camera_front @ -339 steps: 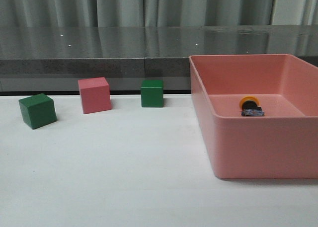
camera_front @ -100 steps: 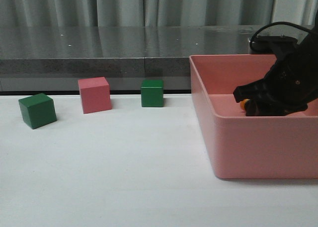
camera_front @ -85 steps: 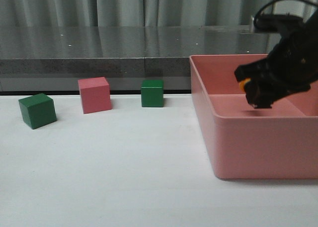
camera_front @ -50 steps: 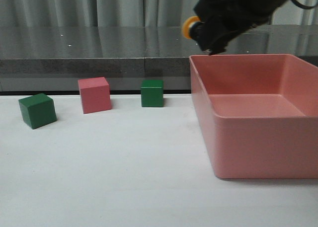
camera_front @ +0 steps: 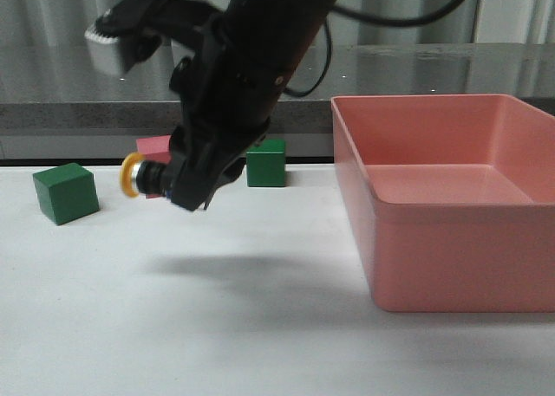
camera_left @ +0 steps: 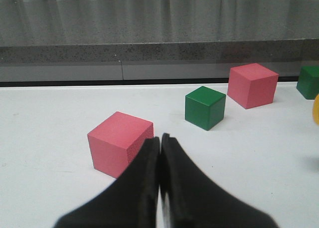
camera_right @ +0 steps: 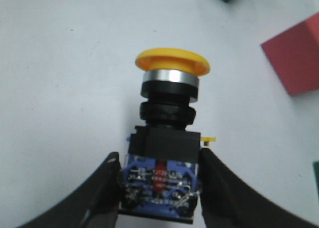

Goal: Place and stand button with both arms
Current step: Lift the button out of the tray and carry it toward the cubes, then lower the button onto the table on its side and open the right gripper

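Over the left-centre of the white table point(camera_front: 260, 327), the right arm point(camera_front: 251, 75) reaches across from the right side with the button point(camera_front: 143, 176) clamped in its right gripper point(camera_front: 186, 188). In the front view the button is clear of the surface, its shadow lying on the table below, and it is carried sideways, yellow cap pointing left. The wrist view shows why the grip works: the two jaws press on the sides of the blue-and-clear base block point(camera_right: 159, 188), leaving the black body and the cap point(camera_right: 172, 61) sticking free beyond the fingertips. Holding it by the base looks sensible, since that flat block gives better purchase than the round parts.

The pink bin point(camera_front: 451, 266) sits well apart on the right with nothing visible in it, so the button is out and over open table. Behind the arm stand a pink cube point(camera_front: 152, 145), mostly hidden, a green cube point(camera_front: 267, 162), and another green cube point(camera_front: 65, 192) further left.

The left gripper point(camera_left: 159, 183) is low over the table, jaws pressed together on nothing, with another pink cube point(camera_left: 119, 143) just beyond its tips. Since the button travels on its side, I judge that the left arm is there to help tip it upright.
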`<state>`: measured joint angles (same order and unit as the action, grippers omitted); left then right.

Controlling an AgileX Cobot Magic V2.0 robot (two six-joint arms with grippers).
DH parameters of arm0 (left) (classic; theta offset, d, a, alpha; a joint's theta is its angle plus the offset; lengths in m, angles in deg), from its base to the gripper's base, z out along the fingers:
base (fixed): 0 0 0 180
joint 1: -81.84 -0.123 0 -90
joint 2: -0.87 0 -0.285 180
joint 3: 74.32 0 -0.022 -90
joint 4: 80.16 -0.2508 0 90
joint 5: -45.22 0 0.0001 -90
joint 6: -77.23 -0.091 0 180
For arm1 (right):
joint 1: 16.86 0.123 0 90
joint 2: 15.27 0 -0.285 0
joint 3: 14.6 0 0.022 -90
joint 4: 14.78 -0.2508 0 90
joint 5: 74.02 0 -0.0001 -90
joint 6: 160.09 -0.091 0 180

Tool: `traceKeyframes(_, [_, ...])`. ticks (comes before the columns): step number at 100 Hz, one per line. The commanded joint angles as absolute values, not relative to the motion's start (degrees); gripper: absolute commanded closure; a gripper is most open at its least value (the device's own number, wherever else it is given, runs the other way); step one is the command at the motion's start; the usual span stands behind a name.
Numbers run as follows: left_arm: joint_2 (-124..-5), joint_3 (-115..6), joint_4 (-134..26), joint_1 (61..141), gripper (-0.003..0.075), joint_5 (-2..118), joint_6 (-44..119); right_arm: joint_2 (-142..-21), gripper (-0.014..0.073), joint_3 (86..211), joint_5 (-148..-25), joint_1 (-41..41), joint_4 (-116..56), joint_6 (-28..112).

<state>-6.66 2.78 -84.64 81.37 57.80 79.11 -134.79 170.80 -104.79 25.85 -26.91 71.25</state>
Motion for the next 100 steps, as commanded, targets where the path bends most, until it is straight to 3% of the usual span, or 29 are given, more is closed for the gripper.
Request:
traceKeyframes(1, [-4.84, 5.49, -84.62, 81.27, 0.0740, 53.51, 79.65, -134.67, 0.0554, 174.76, -103.89, 26.39, -27.02, 72.50])
traceKeyframes(27, [-4.84, 5.49, -84.62, 81.27, 0.0740, 53.51, 79.65, -138.54, 0.0526, 175.59, -105.53, 26.63, -27.02, 72.50])
traceKeyframes(34, [-4.84, 5.49, -84.62, 81.27, 0.0740, 53.51, 79.65, -138.59, 0.0452, 175.59, -106.23, 26.63, -27.02, 72.50])
traceKeyframes(51, [-4.84, 5.49, -84.62, 81.27, 0.0740, 53.51, 79.65, -138.59, 0.0159, 175.59, -106.53, 26.63, -27.02, 72.50])
traceKeyframes(60, [-4.84, 5.49, -84.62, 81.27, 0.0740, 53.51, 79.65, -138.59, 0.0081, 175.59, -106.33, 26.63, -27.02, 72.50])
traceKeyframes(87, [-4.84, 5.49, -84.62, 81.27, 0.0740, 53.51, 79.65, -134.70, 0.0090, 175.59, -106.73, 26.07, -26.95, 70.86])
traceKeyframes(94, [-4.84, 5.49, -84.62, 81.27, 0.0740, 53.51, 79.65, -131.60, 0.0145, 175.59, -107.31, 25.26, -26.95, 68.60])
traceKeyframes(100, [-4.84, 5.49, -84.62, 81.27, 0.0740, 53.51, 79.65, -128.75, 0.0241, 175.59, -107.97, 24.15, -26.95, 66.35])
